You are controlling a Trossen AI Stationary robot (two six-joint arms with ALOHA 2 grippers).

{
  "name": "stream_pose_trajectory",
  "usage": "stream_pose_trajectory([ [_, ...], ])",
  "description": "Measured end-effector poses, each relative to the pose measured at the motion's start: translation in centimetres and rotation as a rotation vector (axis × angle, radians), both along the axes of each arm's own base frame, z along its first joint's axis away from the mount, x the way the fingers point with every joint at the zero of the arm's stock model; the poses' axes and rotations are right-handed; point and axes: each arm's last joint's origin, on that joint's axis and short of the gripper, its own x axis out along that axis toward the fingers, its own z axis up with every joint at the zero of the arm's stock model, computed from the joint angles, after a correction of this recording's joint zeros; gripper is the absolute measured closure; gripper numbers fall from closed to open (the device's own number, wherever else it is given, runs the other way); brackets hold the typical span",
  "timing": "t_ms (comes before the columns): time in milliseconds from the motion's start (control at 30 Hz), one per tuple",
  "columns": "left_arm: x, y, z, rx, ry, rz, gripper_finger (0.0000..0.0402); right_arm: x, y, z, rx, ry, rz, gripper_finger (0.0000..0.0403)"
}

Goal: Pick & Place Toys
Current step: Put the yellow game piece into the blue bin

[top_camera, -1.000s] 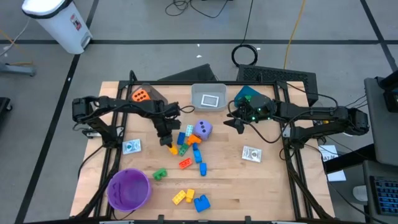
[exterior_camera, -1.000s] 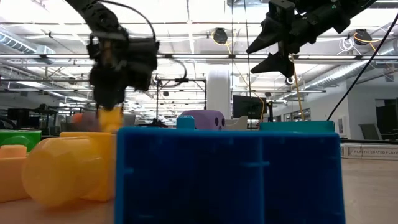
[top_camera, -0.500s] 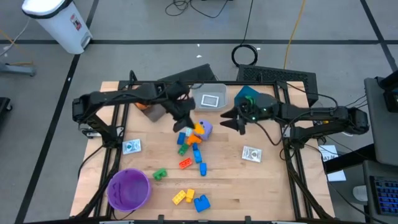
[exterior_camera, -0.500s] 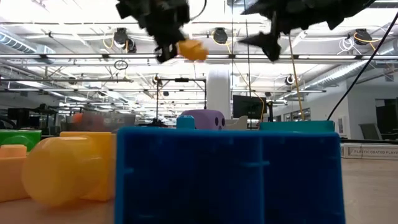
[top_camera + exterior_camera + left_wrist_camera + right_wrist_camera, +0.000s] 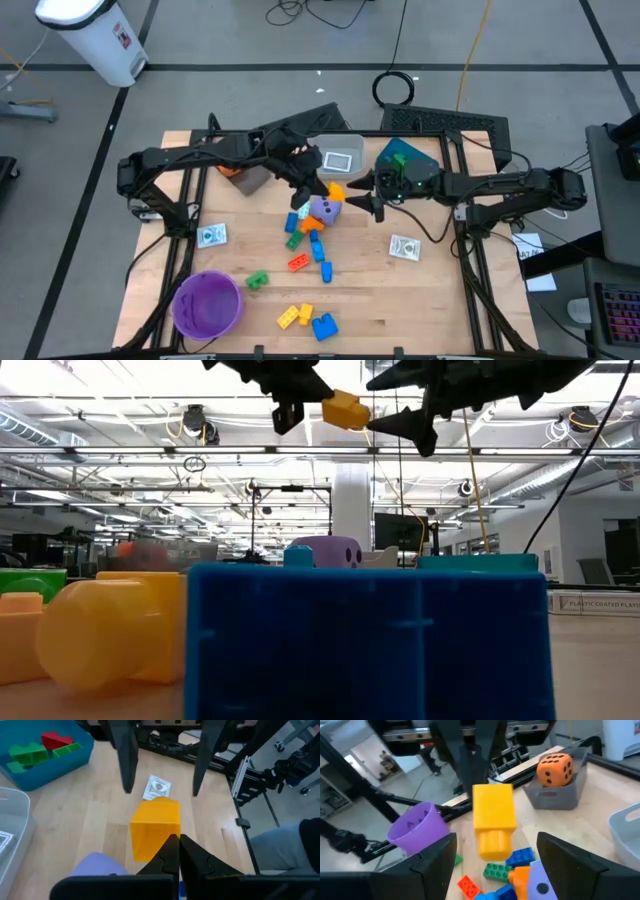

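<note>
Left hand clenched on a yellow brick, raised above the tabletop; right hand (fingers spread, empty) faces it closely.

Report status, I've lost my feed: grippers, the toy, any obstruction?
Left gripper shut on yellow plastic brick, held above the table. Right gripper open, facing the brick, not touching. Nothing between them; purple dotted die sits below.

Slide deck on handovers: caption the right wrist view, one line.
Left hand holds a yellow brick aloft before the open right hand, above scattered bricks, purple bowl behind.
</note>
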Motion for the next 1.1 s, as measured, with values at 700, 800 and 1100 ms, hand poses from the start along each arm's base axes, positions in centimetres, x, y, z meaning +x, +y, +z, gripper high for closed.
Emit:
stream_pose_trajectory([
  [700, 0.4, -0.3, 0.4, 0.034, -0.054, 0.021, 0.0397, 1.9, -0.1, -1.1, 0.013, -0.047, -0.035, 0.0166],
  [800, 0.4, -0.4, 0.4, 0.036, -0.052, 0.019, 0.0399, 1.9, 0.0, -1.1, 0.015, -0.050, -0.031, 0.0193],
  [1100, 0.4, -0.4, 0.4, 0.023, -0.051, 0.019, 0.0385, 1.9, 0.1, -1.1, 0.023, -0.049, 0.040, 0.0278],
])
